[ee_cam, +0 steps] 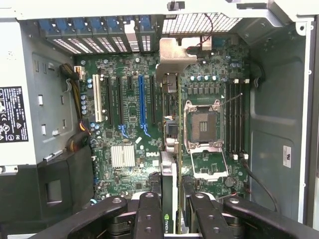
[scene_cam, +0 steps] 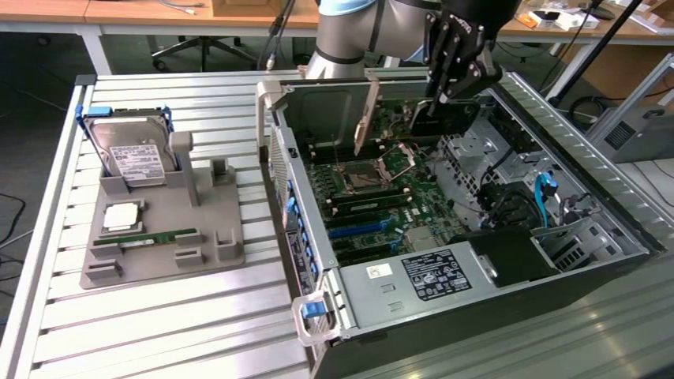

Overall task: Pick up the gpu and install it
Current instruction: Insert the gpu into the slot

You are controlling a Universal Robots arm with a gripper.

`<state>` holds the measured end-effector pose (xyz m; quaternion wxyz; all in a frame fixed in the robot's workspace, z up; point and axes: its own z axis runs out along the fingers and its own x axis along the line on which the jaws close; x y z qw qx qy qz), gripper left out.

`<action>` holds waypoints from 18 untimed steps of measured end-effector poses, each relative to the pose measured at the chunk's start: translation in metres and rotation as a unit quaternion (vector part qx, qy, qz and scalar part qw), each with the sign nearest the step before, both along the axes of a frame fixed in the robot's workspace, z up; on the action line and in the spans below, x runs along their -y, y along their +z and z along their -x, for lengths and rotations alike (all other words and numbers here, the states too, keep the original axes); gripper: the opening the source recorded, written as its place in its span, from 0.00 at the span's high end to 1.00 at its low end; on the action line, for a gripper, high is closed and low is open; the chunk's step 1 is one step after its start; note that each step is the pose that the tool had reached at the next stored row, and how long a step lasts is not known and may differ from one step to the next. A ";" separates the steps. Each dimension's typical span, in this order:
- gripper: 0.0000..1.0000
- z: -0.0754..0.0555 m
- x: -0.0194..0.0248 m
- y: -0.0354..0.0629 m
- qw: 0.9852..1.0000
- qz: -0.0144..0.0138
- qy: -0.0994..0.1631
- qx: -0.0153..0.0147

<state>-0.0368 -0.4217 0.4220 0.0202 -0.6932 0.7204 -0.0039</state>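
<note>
While clamped on the gpu (ee_cam: 172,164), holds it edge-on with the gripper (ee_cam: 174,219) over the motherboard (ee_cam: 204,167) inside the open case (scene_cam: 316,106). Installing step: lifted, seemingly not yet seated. Likely needs card edge lined up with a slot, bracket (ee_cam: 174,55) toward the rear.

Pincer (ee_cam: 173,208) clamped on gpu (ee_cam: 171,167), card seen edge-on, silver bracket (ee_cam: 174,56) at far end. Over motherboard (ee_cam: 122,127), between blue slot (ee_cam: 142,102) and CPU socket (ee_cam: 204,124).
</note>
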 end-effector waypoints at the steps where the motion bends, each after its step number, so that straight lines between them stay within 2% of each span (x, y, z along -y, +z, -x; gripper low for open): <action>1: 0.73 0.000 0.0000 -0.0002 1.000 0.000 0.000 0.000; 18: 0.73 0.000 0.0000 -0.0054 1.000 0.000 0.000 0.000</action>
